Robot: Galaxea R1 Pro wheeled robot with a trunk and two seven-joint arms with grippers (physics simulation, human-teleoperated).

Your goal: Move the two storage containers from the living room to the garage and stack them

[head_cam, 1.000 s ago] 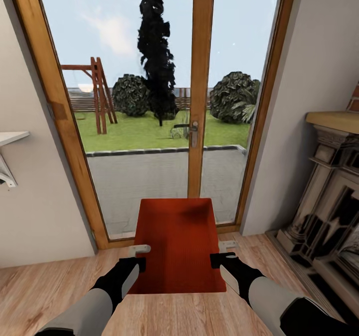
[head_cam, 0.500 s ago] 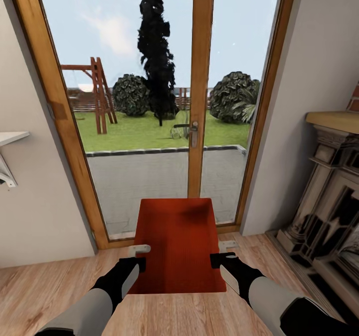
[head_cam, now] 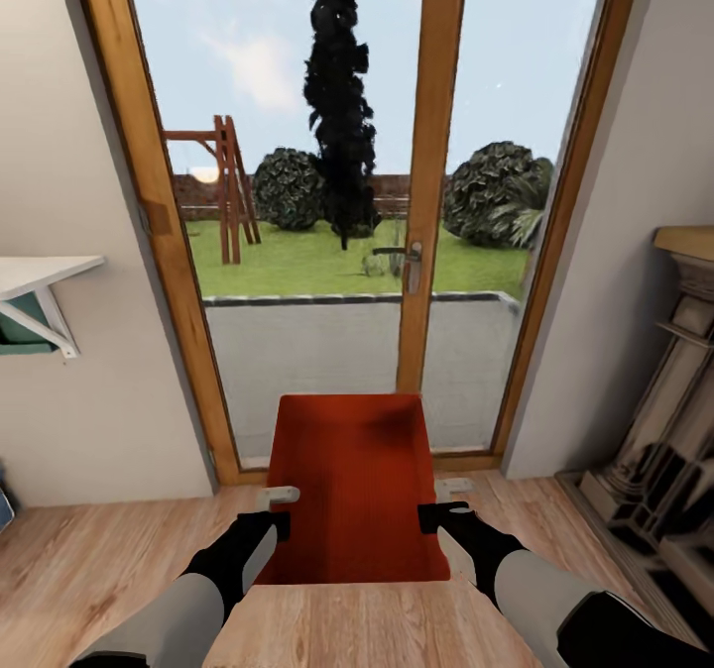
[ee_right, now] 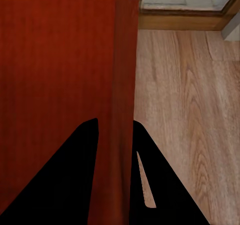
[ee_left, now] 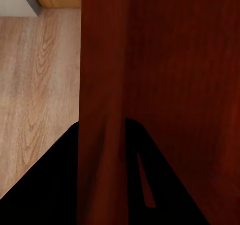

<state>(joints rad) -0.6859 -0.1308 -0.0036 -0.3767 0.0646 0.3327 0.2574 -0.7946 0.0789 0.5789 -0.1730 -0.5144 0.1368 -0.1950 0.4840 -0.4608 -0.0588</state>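
A tall glazed door [head_cam: 426, 202] in a honey-wood frame fills the far wall, with a metal lever handle [head_cam: 402, 255] on its middle post. Through the glass lie a grey patio, lawn, wooden swing frame [head_cam: 226, 187], dark cypress [head_cam: 342, 103] and round shrubs under daylight. The walls are plain off-white, the floor [head_cam: 89, 569] light wood plank. A white bracket shelf [head_cam: 40, 286] hangs at the left; a carved fireplace surround [head_cam: 674, 420] stands at the right.
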